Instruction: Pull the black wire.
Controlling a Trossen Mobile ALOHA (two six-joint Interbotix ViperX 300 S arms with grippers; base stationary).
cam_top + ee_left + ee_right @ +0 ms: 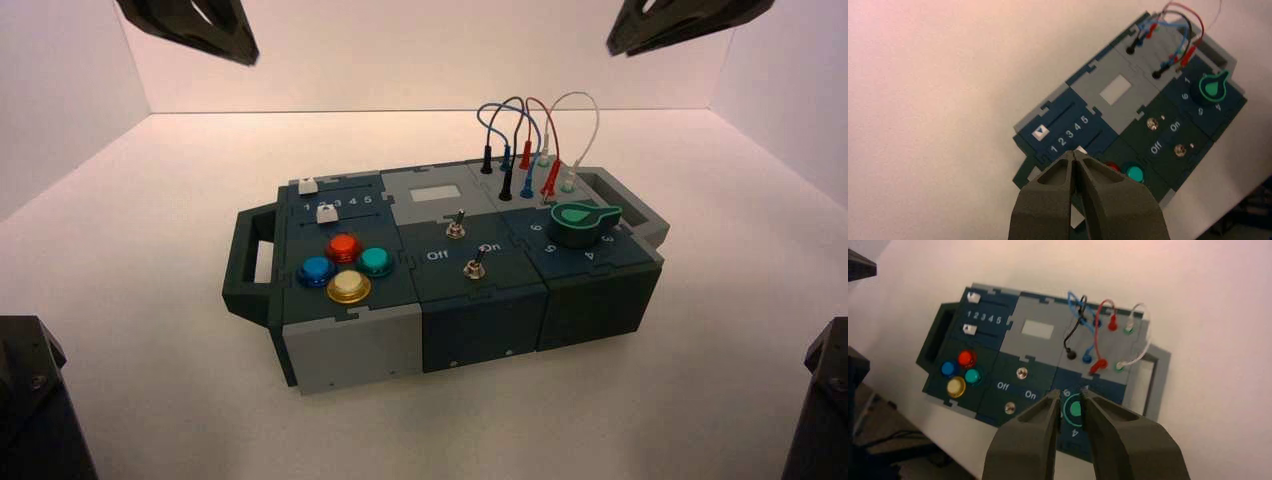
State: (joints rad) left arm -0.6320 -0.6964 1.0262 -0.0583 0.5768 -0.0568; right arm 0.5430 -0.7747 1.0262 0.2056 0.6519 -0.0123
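Note:
The black wire [507, 184] arches over the grey socket panel at the box's far right, with both slim black plugs standing in sockets. It also shows in the left wrist view [1158, 75] and the right wrist view [1071, 354]. My left gripper [1074, 154] is shut and empty, held high above the box's left end over the sliders. My right gripper [1070, 396] is open a little and empty, held high above the green knob [1076, 410]. Both are well clear of the wire.
Blue [527, 182], red [549, 178] and white [568, 182] leads are plugged in close beside the black one. The box also carries two white sliders [325, 213], several coloured buttons [343, 247] and two toggle switches [456, 225]. A handle sticks out at each end [250, 262].

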